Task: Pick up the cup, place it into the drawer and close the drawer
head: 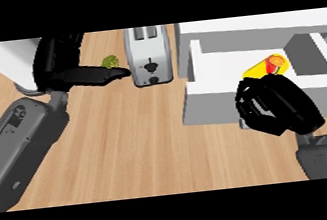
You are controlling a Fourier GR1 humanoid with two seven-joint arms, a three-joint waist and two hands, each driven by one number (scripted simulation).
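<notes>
Your right hand [277, 106] sits at four o'clock, over the front edge of the open white drawer [221, 65]. Fingers curled; the yellow cup [266, 67] with its red-orange marking shows just past them, inside the drawer at about two o'clock. The fingers do not grip the cup but merely lie beside it. Your left hand [88, 75] is at ten o'clock above the wooden surface [140, 144], fingers extended and relaxed, holding nothing. A small green object [110, 62] lies just behind its fingertips. A silver toaster [148, 56] stands at twelve o'clock, left of the drawer.
</notes>
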